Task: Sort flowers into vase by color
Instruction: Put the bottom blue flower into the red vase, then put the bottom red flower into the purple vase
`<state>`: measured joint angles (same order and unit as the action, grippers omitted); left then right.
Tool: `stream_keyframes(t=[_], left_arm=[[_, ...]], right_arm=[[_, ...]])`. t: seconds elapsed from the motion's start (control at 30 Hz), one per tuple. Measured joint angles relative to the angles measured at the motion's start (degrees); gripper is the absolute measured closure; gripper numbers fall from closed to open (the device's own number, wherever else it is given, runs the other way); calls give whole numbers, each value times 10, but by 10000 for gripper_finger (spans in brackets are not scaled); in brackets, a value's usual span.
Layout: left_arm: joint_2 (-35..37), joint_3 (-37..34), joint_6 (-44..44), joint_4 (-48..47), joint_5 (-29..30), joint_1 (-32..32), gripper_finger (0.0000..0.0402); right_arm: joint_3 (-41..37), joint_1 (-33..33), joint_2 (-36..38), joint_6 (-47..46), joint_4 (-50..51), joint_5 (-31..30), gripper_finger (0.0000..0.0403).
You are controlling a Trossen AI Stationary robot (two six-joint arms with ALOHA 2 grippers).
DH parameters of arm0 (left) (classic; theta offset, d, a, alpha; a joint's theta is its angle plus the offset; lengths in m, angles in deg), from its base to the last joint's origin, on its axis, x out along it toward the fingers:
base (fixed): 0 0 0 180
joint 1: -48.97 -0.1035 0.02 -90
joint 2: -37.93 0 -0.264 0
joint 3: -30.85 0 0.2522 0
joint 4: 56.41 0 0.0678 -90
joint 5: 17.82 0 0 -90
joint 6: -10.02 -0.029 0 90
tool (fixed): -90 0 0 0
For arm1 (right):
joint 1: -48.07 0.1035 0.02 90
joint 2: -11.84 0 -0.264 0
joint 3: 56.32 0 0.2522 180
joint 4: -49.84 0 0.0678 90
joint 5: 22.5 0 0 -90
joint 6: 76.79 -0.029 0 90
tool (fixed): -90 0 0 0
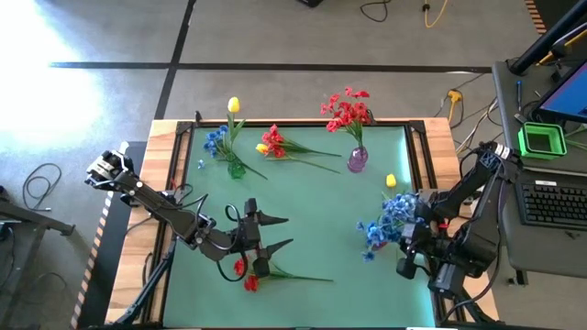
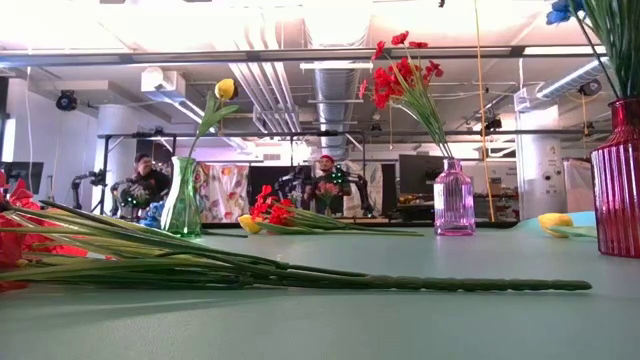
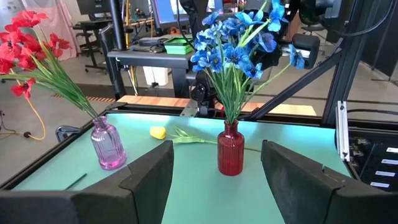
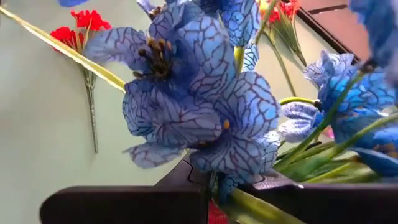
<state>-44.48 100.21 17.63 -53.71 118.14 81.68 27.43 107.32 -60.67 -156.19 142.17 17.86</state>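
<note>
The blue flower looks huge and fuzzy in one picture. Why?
In the right wrist view the blue flowers sit right against the camera, so they fill the frame and blur; in the left wrist view the same bunch is farther off and sharp.

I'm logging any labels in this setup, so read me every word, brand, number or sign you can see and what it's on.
None: no word, number, brand or sign can be read in any view.
Laptop screen beside the table: lit blue, content too small to read.
Monitors in the room behind: no text can be made out.
Purple vase, red vase, green vase: no labels visible.
</note>
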Motion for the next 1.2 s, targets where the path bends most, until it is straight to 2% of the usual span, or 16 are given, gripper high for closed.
stream_keyframes(t=[0.13, 0.27, 0.43, 0.57, 0.9, 1.07, 1.13, 1.2], left_arm=[[0, 0, 2, 0, 0, 0, 171], [0, 0, 2, 0, 0, 0, 171], [0, 0, 4, -4, 0, 0, 171], [0, 0, 4, -4, 0, 0, 171], [4, 0, 11, -21, 0, 9, 171], [9, 0, 57, -89, -1, 17, 171], [9, 0, 81, -121, -17, 17, 171], [9, 0, 106, -149, -62, 17, 171]], right_arm=[[0, 0, 0, -11, 0, 6, 361], [0, 0, 0, -23, 1, 11, 305], [0, 0, 5, -38, 2, 55, 244], [0, 0, 17, -51, 2, 77, 214], [0, 1, 51, -77, -6, 158, 195], [0, 1, 65, -76, -37, 209, 195], [0, 1, 70, -76, -49, 223, 195], [0, 1, 75, -75, -60, 239, 195]])
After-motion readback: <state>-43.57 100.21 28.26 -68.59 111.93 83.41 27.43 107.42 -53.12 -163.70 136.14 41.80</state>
